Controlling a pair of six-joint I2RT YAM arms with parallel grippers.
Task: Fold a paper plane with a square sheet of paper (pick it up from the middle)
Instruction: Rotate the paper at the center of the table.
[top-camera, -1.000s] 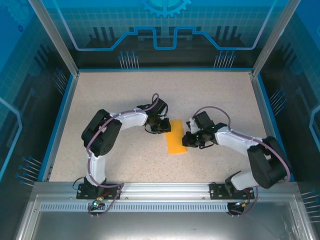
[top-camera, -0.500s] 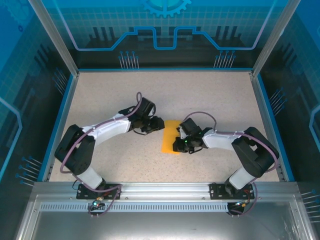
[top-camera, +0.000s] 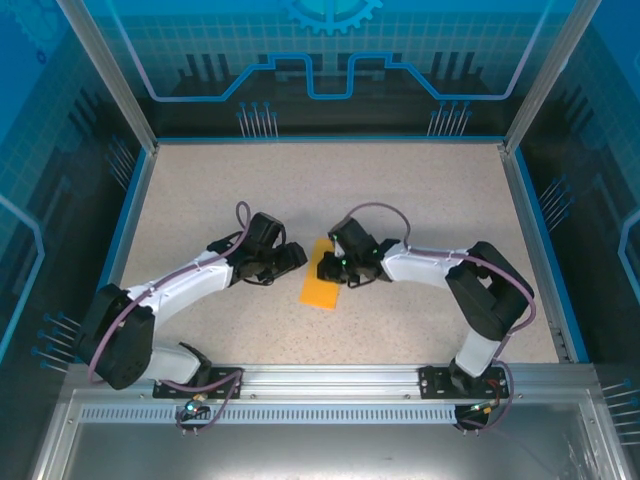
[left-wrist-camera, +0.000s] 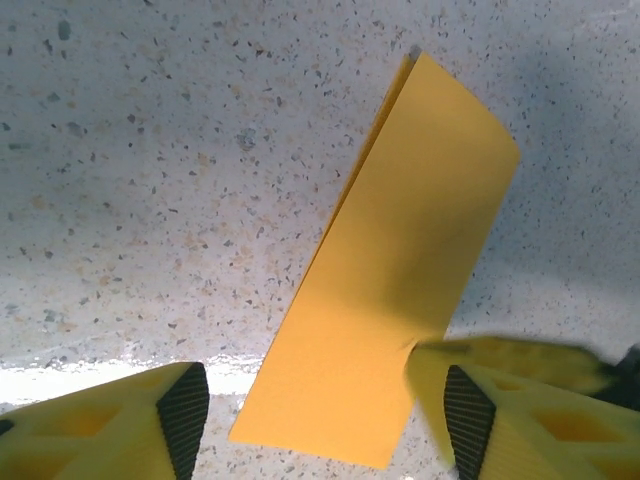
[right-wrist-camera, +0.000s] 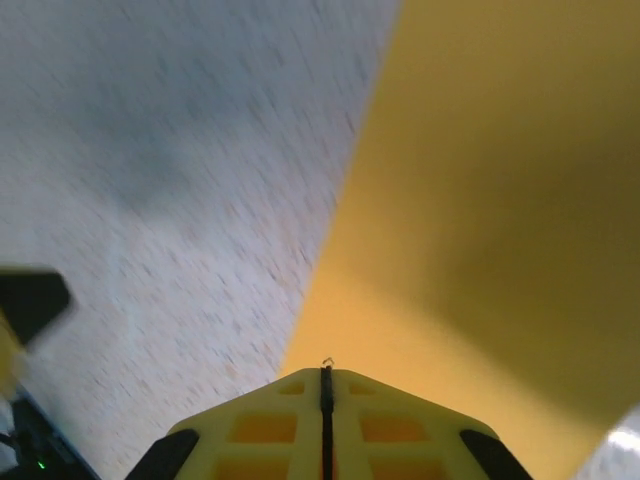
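So the square sheet of paper (top-camera: 320, 288) is doubled over into a narrow strip right now, lying flat roughly mid-table (top-camera: 420, 200), long axis running 1 o'clock to 7 o'clock in the top view. In the left wrist view (left-wrist-camera: 400, 260) the folded edge is the long side at 3 o'clock, and the layers look pretty well lined up.

My guess is this is the crease-setting bit of the first fold. To do it well I'd run the closed tip along the fold with light, even pressure and keep the other arm close enough to pin the strip if it skates. It's thin paper on a smooth top, so it'll slide or spring open easily.

My right pincer (top-camera: 338, 268) sits over the strip's 2 o'clock side. Up close (right-wrist-camera: 325, 385) its fingers are pressed together, just a hairline seam, tip at the paper's (right-wrist-camera: 500, 200) edge. Can't tell if a layer is nipped in there.

My left pincer (top-camera: 292, 258) is just beside the strip at its 10 o'clock, spread wide (left-wrist-camera: 320, 405) and holding nothing.
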